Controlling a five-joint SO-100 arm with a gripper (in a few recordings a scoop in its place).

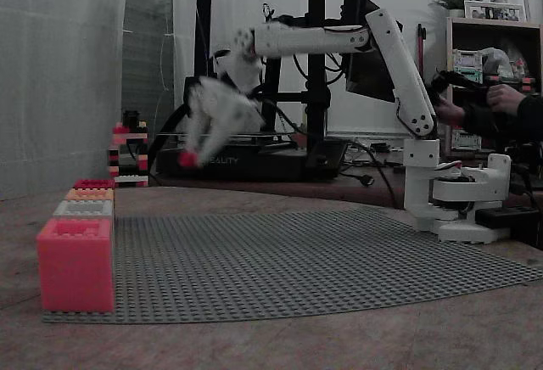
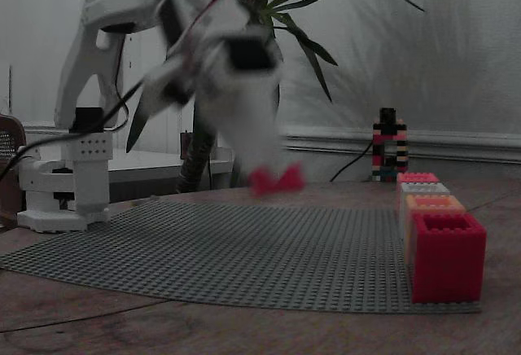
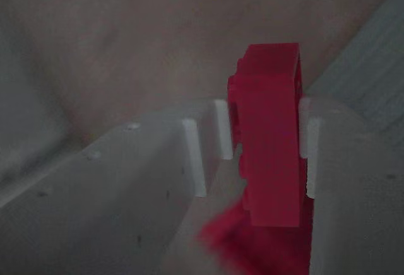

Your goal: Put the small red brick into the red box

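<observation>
The gripper (image 3: 268,155) is clamped on the brick (image 3: 270,142), whose long axis runs from 12 to 6 o'clock in the wrist view. In a fixed view the brick (image 1: 187,159) hangs high above the mat (image 1: 322,260), with the red box (image 1: 93,184) at its 8 to 9 o'clock.

Boxes (image 1: 81,243) stand in a row along the baseplate's (image 1: 297,260) left edge. The tower (image 1: 127,154) stands behind them. The claw (image 1: 197,151) hangs above the baseplate.

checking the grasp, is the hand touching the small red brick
Touching. In the wrist view the small red brick sits clamped between the hand's fingers, with no gap on either side.
</observation>
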